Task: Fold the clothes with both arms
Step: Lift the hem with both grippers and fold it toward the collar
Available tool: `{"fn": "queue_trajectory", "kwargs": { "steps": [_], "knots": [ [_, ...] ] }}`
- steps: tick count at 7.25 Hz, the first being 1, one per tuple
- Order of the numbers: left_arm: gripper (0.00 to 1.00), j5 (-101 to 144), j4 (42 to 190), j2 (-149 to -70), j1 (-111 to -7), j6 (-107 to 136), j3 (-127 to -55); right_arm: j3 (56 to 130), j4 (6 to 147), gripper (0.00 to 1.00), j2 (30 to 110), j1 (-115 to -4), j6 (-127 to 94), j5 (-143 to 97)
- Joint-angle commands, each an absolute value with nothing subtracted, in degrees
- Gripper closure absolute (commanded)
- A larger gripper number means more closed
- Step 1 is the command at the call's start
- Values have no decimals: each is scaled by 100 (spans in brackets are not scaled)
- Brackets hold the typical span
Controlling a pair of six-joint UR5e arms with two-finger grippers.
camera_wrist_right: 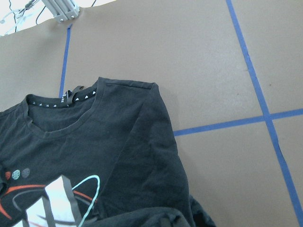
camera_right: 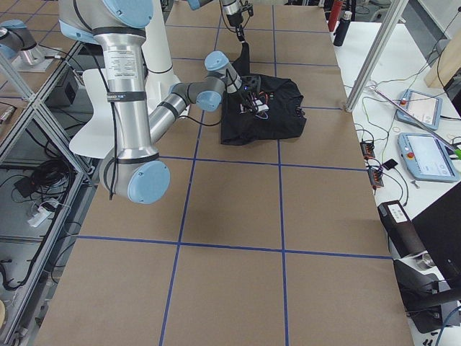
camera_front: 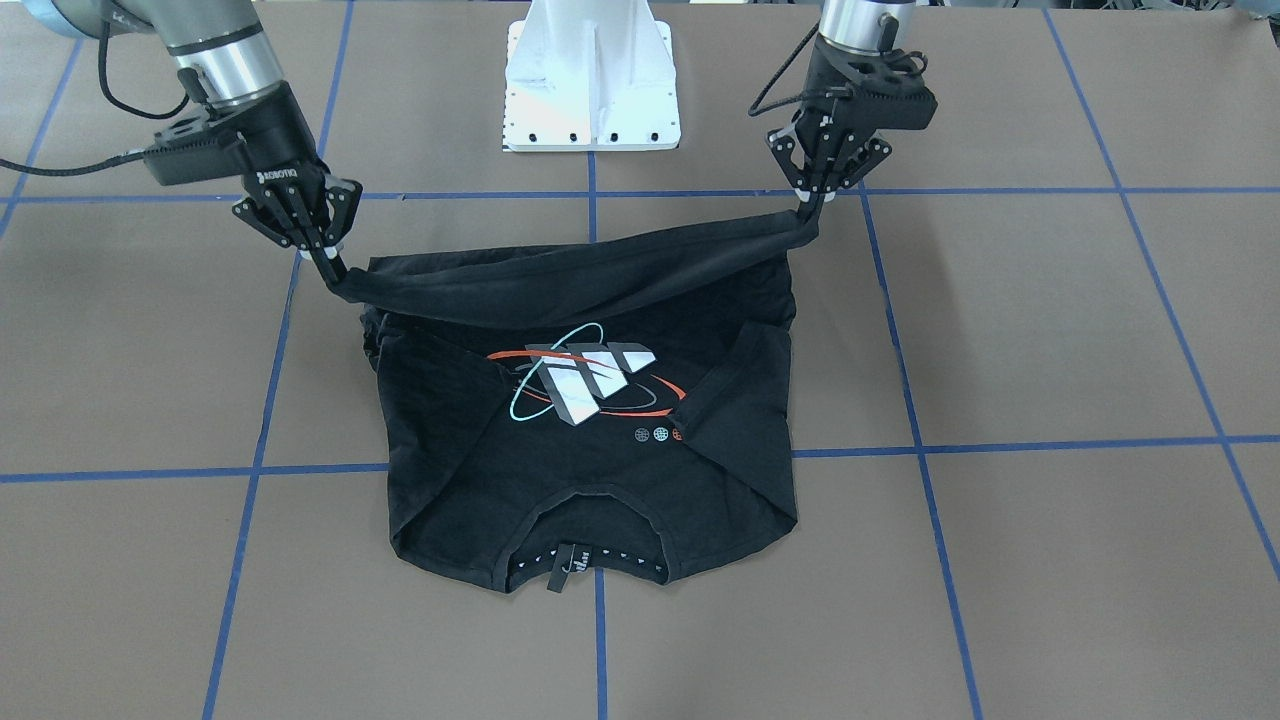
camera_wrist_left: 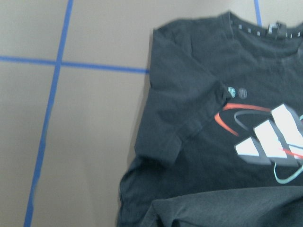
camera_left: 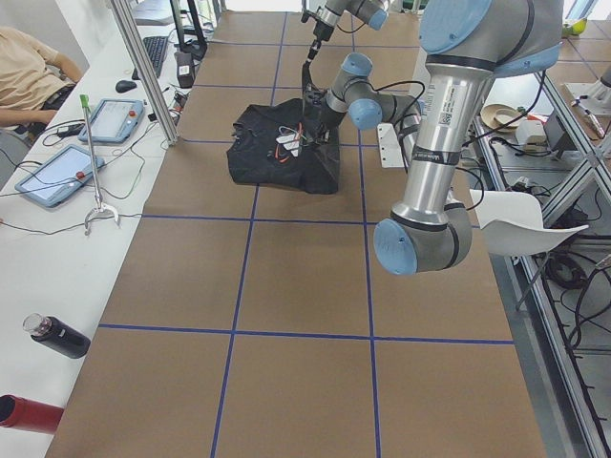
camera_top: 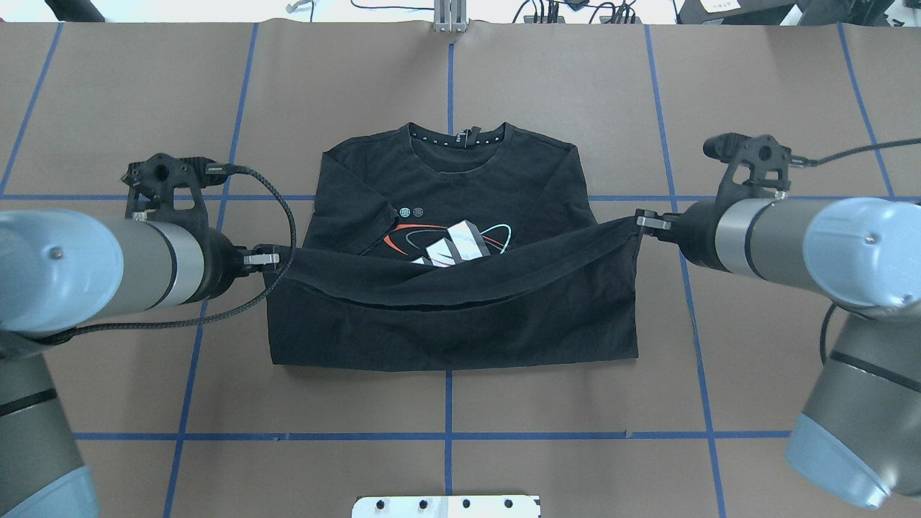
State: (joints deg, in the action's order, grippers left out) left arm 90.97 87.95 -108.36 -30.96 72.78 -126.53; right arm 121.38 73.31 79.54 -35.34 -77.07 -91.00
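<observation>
Seen from overhead, the left tool point(camera_top: 268, 257) at nine o'clock and the right tool point(camera_top: 642, 221) at three each pinch the T-shirt point(camera_top: 460, 331) by a hem corner, holding it raised above the logo point(camera_top: 450, 243).

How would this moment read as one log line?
left gripper: shut on hem | right gripper: shut on hem | hem: lifted, sagging between them | T-shirt: sleeves folded in, rest flat

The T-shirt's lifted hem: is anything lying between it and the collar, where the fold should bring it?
Nothing visible does. The left gripper and right gripper hold the hem above the T-shirt; between it and the collar lie only the shirt's own folded-in sleeves and logo.
</observation>
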Motion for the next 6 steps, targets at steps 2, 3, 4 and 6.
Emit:
{"fn": "queue_trajectory", "kwargs": {
  "steps": [2,3,4,6],
  "knots": [
    [100,9105,8876,-11548,-3812,6436,-11446,11348,8341,100,6751,-4024,-7550,-9097],
    [100,9097,9277,-11584,-3936,6355,-11095,11173,8341,100,6646,-4069,-7559,-9079],
    [100,8923,9812,-11697,-3972,6233,-10622,10858,8297,100,6453,-4078,-7559,-9062],
    [100,8842,10491,-11978,-4078,5986,-9655,10216,8262,100,6241,-4078,-7559,-9035]
  ]
}}
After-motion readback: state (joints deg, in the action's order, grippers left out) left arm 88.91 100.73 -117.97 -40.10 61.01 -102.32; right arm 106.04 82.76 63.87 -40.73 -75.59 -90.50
